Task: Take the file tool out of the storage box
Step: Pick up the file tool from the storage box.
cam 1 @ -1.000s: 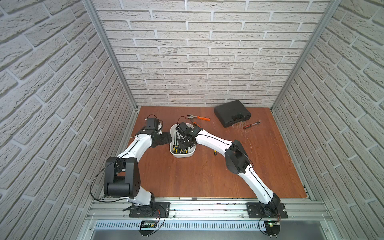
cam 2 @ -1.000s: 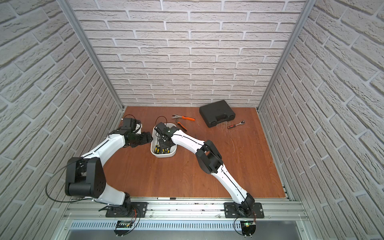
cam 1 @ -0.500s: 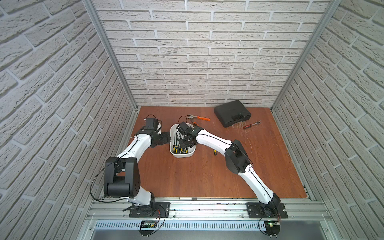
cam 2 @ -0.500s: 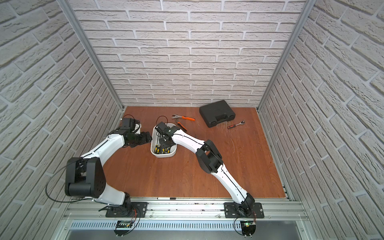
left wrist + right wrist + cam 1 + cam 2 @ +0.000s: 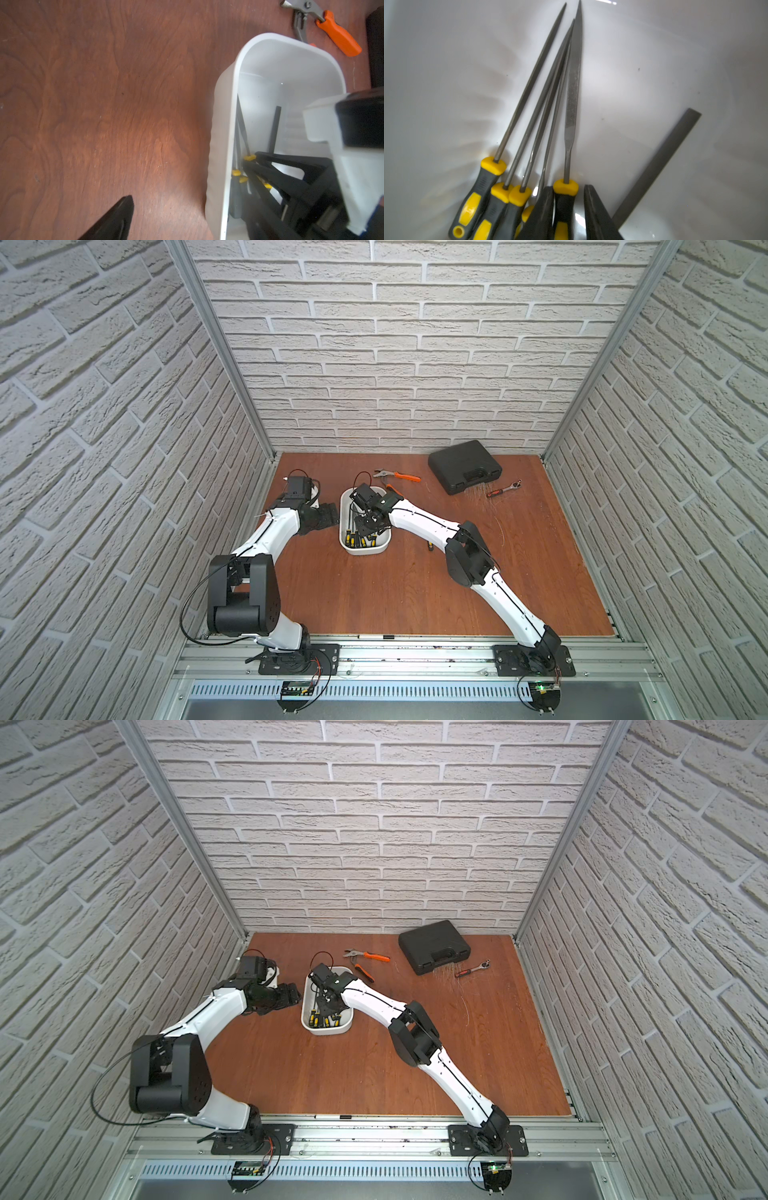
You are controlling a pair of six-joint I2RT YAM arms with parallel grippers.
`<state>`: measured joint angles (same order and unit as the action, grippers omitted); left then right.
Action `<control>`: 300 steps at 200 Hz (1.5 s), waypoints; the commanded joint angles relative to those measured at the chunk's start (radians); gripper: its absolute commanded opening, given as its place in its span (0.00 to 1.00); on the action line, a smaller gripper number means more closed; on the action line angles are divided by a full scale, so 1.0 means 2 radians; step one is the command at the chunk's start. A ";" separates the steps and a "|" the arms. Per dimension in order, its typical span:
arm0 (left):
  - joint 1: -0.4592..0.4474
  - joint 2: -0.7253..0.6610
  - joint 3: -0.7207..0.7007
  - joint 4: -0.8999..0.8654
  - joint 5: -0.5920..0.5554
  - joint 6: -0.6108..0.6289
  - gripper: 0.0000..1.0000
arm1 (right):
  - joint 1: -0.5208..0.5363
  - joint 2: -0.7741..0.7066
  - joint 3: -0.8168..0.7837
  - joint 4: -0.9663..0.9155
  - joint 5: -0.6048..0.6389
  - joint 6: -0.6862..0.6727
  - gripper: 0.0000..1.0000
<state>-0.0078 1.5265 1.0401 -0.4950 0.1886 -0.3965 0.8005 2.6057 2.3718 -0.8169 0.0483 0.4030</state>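
The white storage box [image 5: 365, 551] stands on the wooden floor in both top views, with several yellow-and-black-handled file tools [image 5: 572, 93] lying in it. My right gripper [image 5: 567, 187] is down inside the box. Its fingers stand narrowly apart on either side of one file's handle [image 5: 565, 204]; one finger lies against it and a slit shows at the other. My left gripper [image 5: 328, 516] hovers just outside the box's left wall [image 5: 232, 124], wide open and empty. Both of its fingers [image 5: 116, 218] show in the left wrist view.
A flat dark file blade [image 5: 658, 164] lies apart from the others in the box. Orange-handled pliers [image 5: 397, 475] lie just behind the box. A black case [image 5: 464, 466] and a ratchet [image 5: 503, 489] are at the back right. A small tool [image 5: 429, 546] lies beside my right forearm.
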 commanded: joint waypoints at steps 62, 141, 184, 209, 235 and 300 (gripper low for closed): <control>0.015 -0.017 0.000 -0.013 0.012 0.022 0.88 | -0.017 0.018 0.019 -0.013 0.013 0.005 0.20; 0.018 -0.022 -0.006 -0.009 0.015 0.021 0.88 | -0.017 -0.029 0.017 0.022 -0.004 0.039 0.02; 0.017 -0.027 -0.005 -0.009 0.015 0.024 0.88 | -0.017 -0.100 -0.031 0.059 -0.007 0.050 0.02; 0.018 -0.033 -0.007 -0.010 0.012 0.021 0.88 | -0.017 -0.134 -0.057 0.064 -0.006 0.049 0.02; 0.018 -0.038 -0.008 -0.011 0.012 0.020 0.88 | -0.019 -0.164 -0.072 0.050 -0.001 0.042 0.02; -0.007 -0.022 0.009 -0.007 0.000 0.011 0.89 | -0.069 -0.332 -0.326 0.111 0.056 0.032 0.02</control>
<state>0.0082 1.4712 1.0401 -0.5201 0.2016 -0.3710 0.7185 2.0621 1.8748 -0.6456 0.0807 0.4839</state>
